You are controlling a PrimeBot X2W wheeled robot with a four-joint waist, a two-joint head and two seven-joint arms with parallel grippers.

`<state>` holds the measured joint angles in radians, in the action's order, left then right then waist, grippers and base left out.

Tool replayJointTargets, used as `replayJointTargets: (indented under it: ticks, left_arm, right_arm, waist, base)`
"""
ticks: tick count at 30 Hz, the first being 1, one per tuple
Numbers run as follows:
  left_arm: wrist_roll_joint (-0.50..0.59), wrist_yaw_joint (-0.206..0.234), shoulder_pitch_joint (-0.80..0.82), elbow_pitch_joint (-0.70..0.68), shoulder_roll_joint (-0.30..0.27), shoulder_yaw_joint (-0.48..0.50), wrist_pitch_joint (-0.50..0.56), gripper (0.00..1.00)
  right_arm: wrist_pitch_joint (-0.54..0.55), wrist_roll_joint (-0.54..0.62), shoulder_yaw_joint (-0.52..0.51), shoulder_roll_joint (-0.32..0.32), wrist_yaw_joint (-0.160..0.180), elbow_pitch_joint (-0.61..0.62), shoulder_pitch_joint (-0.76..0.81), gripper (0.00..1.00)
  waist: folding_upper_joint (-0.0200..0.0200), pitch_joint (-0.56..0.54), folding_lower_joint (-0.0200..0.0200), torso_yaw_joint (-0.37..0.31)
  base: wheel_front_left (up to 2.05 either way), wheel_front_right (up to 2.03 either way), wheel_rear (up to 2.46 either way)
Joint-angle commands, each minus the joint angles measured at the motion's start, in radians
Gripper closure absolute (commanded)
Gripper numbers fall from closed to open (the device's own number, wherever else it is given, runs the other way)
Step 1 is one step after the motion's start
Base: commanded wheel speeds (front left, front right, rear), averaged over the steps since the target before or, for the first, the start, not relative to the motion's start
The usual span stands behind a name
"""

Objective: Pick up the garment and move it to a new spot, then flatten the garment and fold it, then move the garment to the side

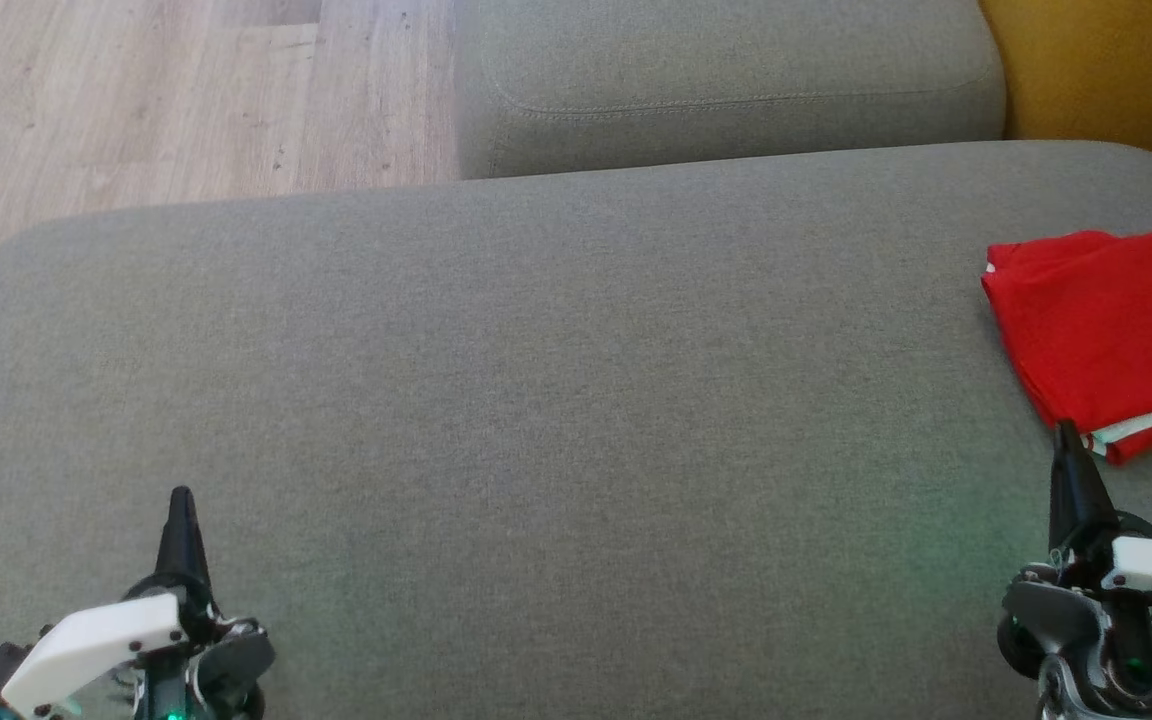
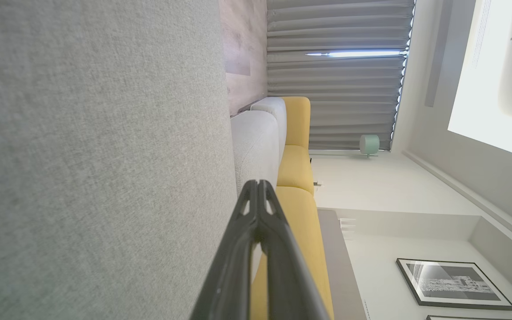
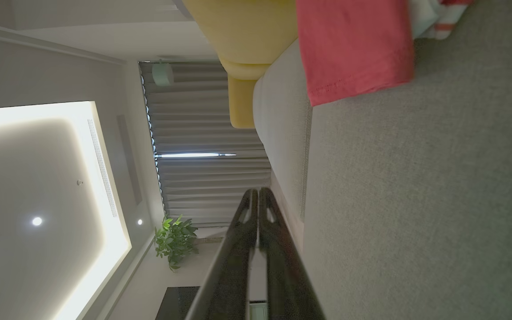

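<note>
Garment folded and lying at the right, both grippers empty.

The red garment (image 1: pixel 1106 330) lies folded flat at the right edge of the grey cushion (image 1: pixel 536 400), partly cut off by the head view's border. The left gripper (image 1: pixel 180 505) sits low at the left, fingers pressed together on nothing, well apart from it. The right gripper (image 1: pixel 1067 435), also closed and empty, points up just short of the garment's near corner (its wrist view shows a gap). I judge the last step, moving it aside, done or nearly so. Any further nudge would call for the right jaws to part first, then take the near edge.
</note>
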<state>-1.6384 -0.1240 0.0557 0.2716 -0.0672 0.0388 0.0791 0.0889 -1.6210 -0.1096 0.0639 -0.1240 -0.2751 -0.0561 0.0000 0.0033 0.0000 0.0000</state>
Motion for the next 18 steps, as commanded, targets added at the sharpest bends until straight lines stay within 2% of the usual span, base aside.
replayJointTargets:
  ticks: [1, 18]
  left_arm:
    - [0.002, -0.007, 0.049, -0.028, -0.008, 0.041, 0.007, 1.00]
    - [0.007, -0.007, 0.050, -0.028, -0.003, 0.047, 0.012, 1.00]
  right_arm:
    - [0.008, -0.004, 0.016, 0.001, -0.007, 0.031, -0.050, 1.00]
    - [0.011, -0.001, 0.012, -0.002, -0.007, 0.031, -0.050, 1.00]
  waist:
    - [0.0000, 0.000, 0.0000, 0.000]
    - [0.0000, 0.000, 0.0000, 0.000]
  base:
    - [0.00, 0.00, 0.00]
    - [0.00, 0.00, 0.00]
